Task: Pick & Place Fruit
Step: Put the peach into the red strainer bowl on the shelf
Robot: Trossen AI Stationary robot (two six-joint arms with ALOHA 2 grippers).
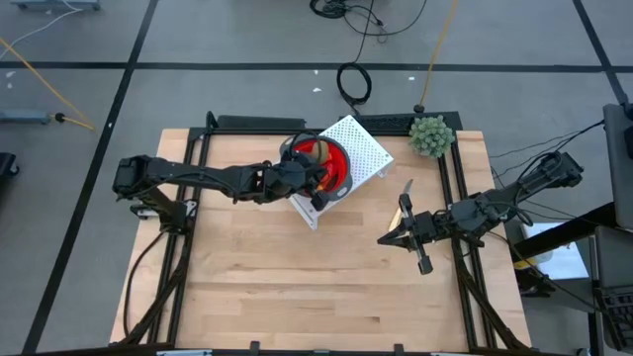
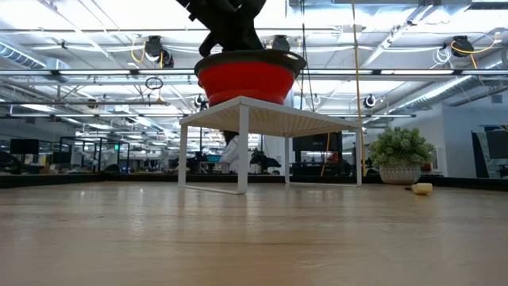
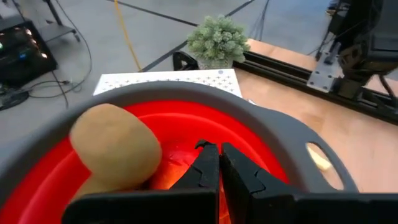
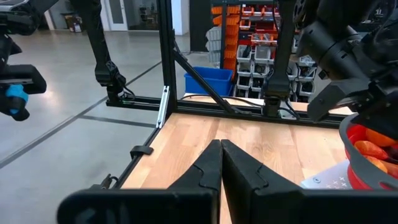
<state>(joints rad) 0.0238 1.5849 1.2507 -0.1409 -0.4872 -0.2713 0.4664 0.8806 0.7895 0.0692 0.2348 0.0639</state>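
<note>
over the red bowl (image 1: 323,163) on the white perforated stand (image 1: 358,148) at the far side of the table (image 1: 297,267) hangs the left gripper (image 3: 219,163) — fingers pressed together with nothing between them, tips at about the height of the bowl's rim. likely raised on the stand so that the bowl serves as the drop-off spot for the fruit, clear of the tabletop. inside the bowl, in the left wrist view, a brown oval fruit (image 3: 116,146) just beside the closed fingers, leaning against the red wall, with orange pieces (image 3: 174,168) lower down below the fingertips; orange bits (image 4: 372,149) also peeking over the rim in the right wrist view. cannot tell whether the fingertips touch any fruit. judged from this, most of the fruit already sits in the bowl.

off to the right side of the table waits the right gripper (image 4: 220,163), high over bare wood, fingers shut and empty, aimed toward the left arm's side. near the far right corner stands the green bushy plant (image 1: 431,135), and a small pale piece (image 2: 422,189) lies on the wood just beside it — too small to identify.
</note>
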